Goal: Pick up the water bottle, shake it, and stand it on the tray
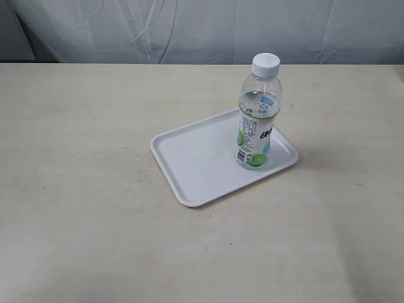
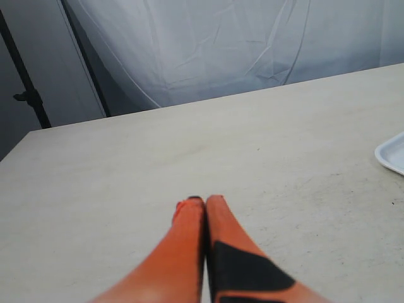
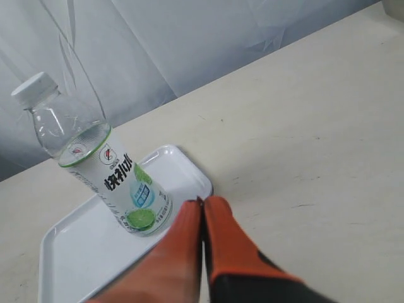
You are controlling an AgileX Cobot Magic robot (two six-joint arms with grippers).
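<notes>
The water bottle point(image 1: 257, 113), clear with a white cap and a green, white and blue label, stands upright on the white tray point(image 1: 196, 167), near the tray's right end. It shows in the right wrist view as the water bottle point(image 3: 107, 167) on the tray point(image 3: 76, 252). My right gripper point(image 3: 203, 203) is shut with nothing in it, a short way from the bottle's base. My left gripper point(image 2: 203, 201) is shut and empty over bare table, with only a corner of the tray point(image 2: 394, 153) in sight. Neither arm appears in the exterior view.
The beige table point(image 1: 82, 189) runs wide around the tray. A white cloth backdrop point(image 1: 202, 28) hangs behind the far edge. A dark stand pole point(image 2: 25, 82) rises beyond the table in the left wrist view.
</notes>
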